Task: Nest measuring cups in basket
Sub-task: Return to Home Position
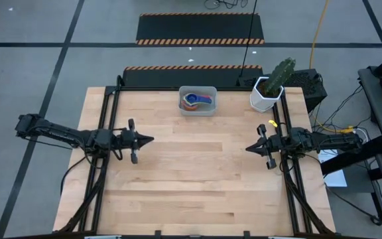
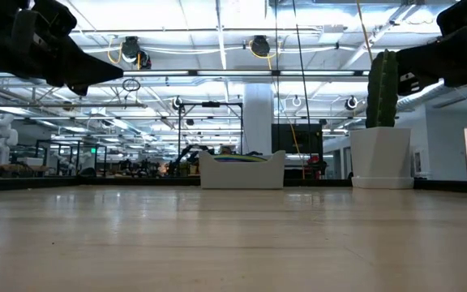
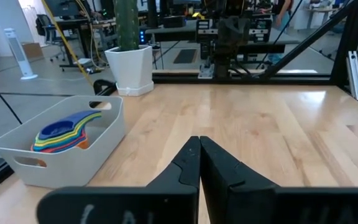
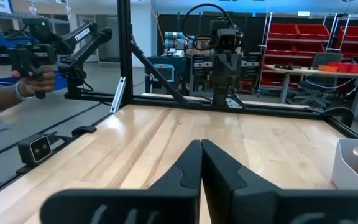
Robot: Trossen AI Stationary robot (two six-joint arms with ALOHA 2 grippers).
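Note:
The light grey-blue basket (image 1: 197, 101) stands on the table near the middle of its far edge; it also shows in the left wrist view (image 3: 61, 146) and the low view (image 2: 242, 170). Inside it the measuring cups (image 3: 64, 132) lie nested in one coloured stack, a blue one on top (image 1: 196, 99). My left gripper (image 1: 150, 139) hovers shut over the table's left side, pointing right, well short of the basket. My right gripper (image 1: 248, 148) hovers shut over the right side, pointing left. Both grippers (image 3: 199, 146) (image 4: 201, 149) hold nothing.
A white faceted pot with a green cactus (image 1: 270, 89) stands at the table's far right corner, right of the basket. Bare wood lies between the two grippers. In the right wrist view a person's hand (image 4: 27, 84) holds a device beyond the table's left side.

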